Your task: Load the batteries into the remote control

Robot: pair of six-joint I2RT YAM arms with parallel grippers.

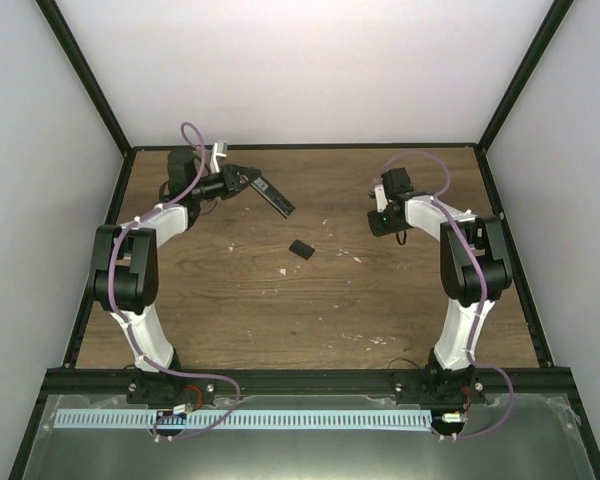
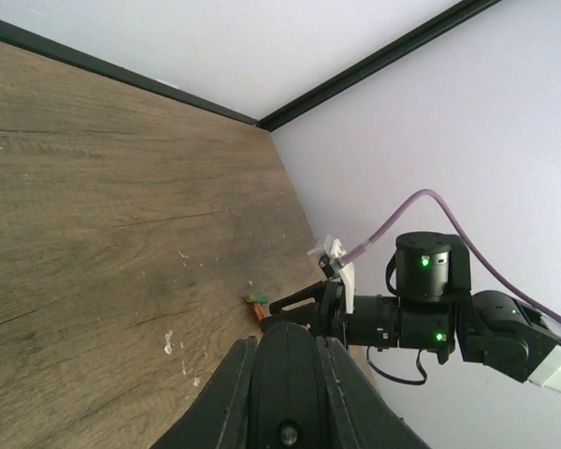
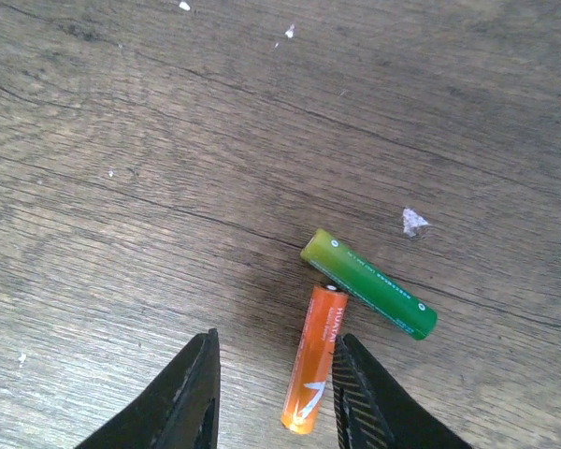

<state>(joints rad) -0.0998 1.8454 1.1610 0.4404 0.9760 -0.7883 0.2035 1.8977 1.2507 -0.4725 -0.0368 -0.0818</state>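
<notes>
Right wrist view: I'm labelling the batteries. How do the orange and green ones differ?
The orange battery is orange; the green battery fades from yellow-green to green. The orange battery lies between the open right fingers, pointing away from the camera; the green battery lies beyond them, slanted across its far end. Both lie flat on the wooden table, alike in size.

Landmark: cover piece, lying mid-table. Remote control was behind and left of it, its far end in the left gripper. Batteries lay right of it under the right gripper, one's end just beside the other's side.
</notes>
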